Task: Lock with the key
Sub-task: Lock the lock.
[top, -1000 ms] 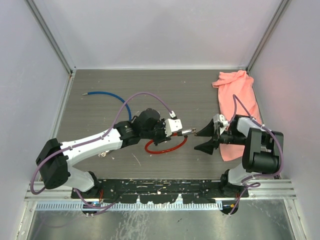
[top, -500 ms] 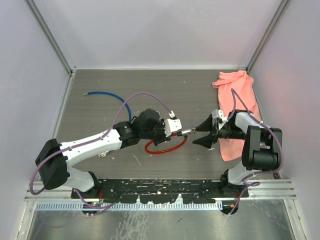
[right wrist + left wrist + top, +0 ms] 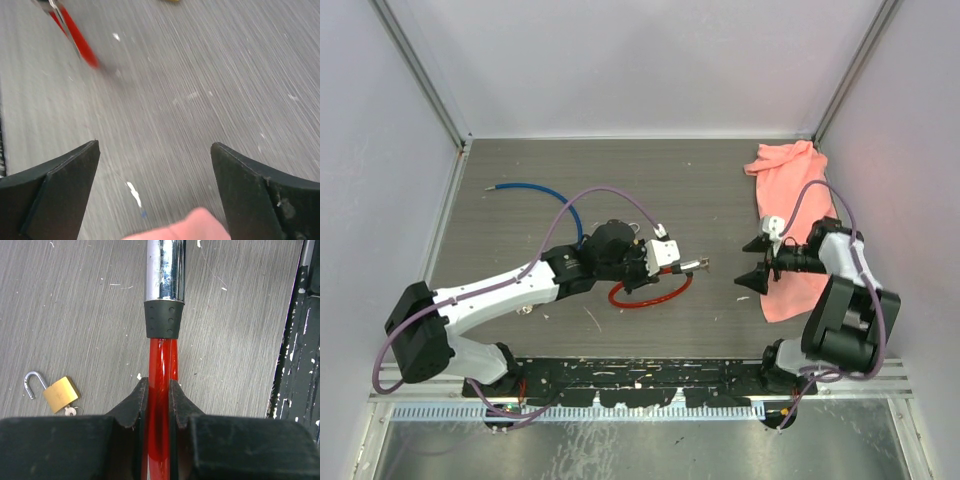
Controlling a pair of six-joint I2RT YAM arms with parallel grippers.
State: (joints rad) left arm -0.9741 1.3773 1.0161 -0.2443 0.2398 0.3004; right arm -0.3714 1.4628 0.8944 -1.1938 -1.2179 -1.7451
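Your left gripper (image 3: pixel 159 387) is pinched tight on the red cable lock (image 3: pixel 160 360), just below the black collar (image 3: pixel 165 317), not on the chrome barrel (image 3: pixel 165 270) itself. That's what I'd worry about. The cable is round, glossy and bendy, so when you put a twist on the key, I'd expect the cable to roll in the pinch or flex rather than let the cylinder turn.

Your right gripper (image 3: pixel 748 264) is spread wide with nothing in it. It sits out to the right, well apart from the barrel tip (image 3: pixel 698 265). A small metal bit pokes out there that I take to be the key, but it's too tiny to be sure. Come in even a little off-axis and you'll shove the barrel sideways instead of grabbing the key.

The right arm is also over the edge of the pink cloth (image 3: pixel 798 190), and the right wrist view shows some of it under the fingers, so it could snag on the way in.

The brass padlock (image 3: pixel 60 392) is on the table near the left arm with its shackle open. It doesn't look like your target, so don't get distracted by it.
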